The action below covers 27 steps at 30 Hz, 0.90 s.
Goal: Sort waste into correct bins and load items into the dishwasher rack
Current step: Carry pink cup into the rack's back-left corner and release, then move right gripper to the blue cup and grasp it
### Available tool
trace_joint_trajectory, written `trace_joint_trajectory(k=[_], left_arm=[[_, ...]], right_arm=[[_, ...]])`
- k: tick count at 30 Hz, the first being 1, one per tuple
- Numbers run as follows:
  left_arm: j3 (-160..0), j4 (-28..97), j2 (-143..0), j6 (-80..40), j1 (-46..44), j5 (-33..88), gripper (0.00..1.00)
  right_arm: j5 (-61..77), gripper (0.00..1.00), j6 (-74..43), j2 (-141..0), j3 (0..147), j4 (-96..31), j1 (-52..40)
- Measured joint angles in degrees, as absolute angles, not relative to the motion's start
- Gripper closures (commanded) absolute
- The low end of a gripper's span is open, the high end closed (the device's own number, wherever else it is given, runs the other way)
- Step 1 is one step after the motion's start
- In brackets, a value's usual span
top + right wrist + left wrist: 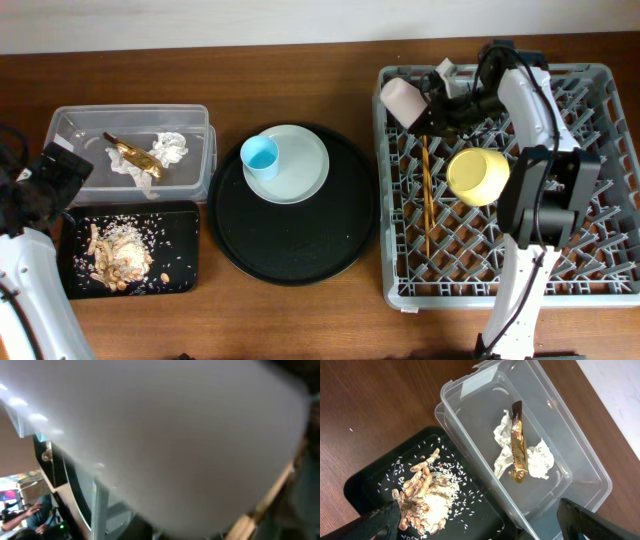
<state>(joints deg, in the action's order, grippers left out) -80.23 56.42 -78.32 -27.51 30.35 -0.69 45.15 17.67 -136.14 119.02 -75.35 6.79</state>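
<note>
Near far corner of rack (590,288): we see pink cup (403,98) at right gripper (432,105); hold, we cannot tell.
Rack grid: yellow bowl (478,176), chopsticks (427,200) beside.
Left gripper (482,520): wide, above tub (580,460), black tray (370,480).

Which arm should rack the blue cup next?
Probably right: the right gripper is at the dishwasher rack, beside the pink cup. The left gripper, open, hangs by the clear tub, far from the rack.

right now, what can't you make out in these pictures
right wrist view: a pale blur close to the lens fills it
overhead: whether the right fingers hold the pink cup, too small and dark
left wrist view: black tray cut off at the bottom edge
</note>
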Motion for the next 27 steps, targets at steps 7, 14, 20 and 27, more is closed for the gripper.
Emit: trace_joint_trajectory(k=[7,14,20,27], left_arm=[[-80.2,56.4,-78.3,-27.5,30.3,-0.7,0.01],[-80.2,56.4,-78.3,-27.5,30.3,-0.7,0.01],[-80.2,56.4,-78.3,-27.5,30.3,-0.7,0.01],[-80.2,56.4,-78.3,-27.5,30.3,-0.7,0.01]], right_arm=[[38.2,0.66,19.7,-127.7,118.8,-81.0,9.7],[31.1,0.72,14.6,-109.0,118.9,-78.6,-2.1],[14.7,0.62,9.0,-109.0,118.9,-63.8,-33.6],[-5.7,0.61,8.8,-123.8,118.9,-47.3,-48.2]])
